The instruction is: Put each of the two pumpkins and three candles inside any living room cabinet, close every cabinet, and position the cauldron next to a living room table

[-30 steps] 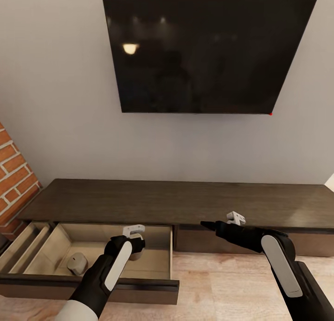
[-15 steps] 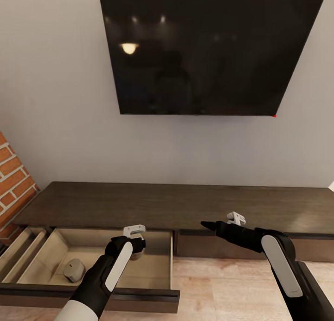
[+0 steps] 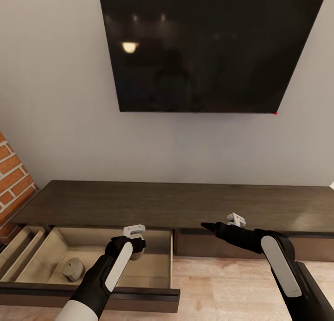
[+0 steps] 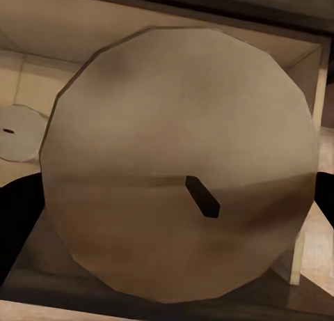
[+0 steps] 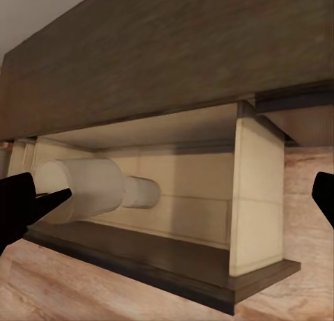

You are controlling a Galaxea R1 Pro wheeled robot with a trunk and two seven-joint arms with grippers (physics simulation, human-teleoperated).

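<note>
The long dark cabinet stood against the grey wall below a black wall-mounted screen, its left drawer pulled well out over the wood floor. The left tool hung above the right part of the open drawer, closed on a tan candle whose flat end and dark wick faced the left wrist camera. A second candle lay on the drawer floor toward the left, well apart from the held one, with bare drawer bottom between them and the right side wall close beside the tool. A narrower open compartment sat at far left by the brick wall. The right tool hovered over the floor in front of the closed right-hand front, its dark fingertips spread wide with nothing between them. Compared with half a second earlier, the whole head view had shifted slightly; the arms and the candles kept their places.
</note>
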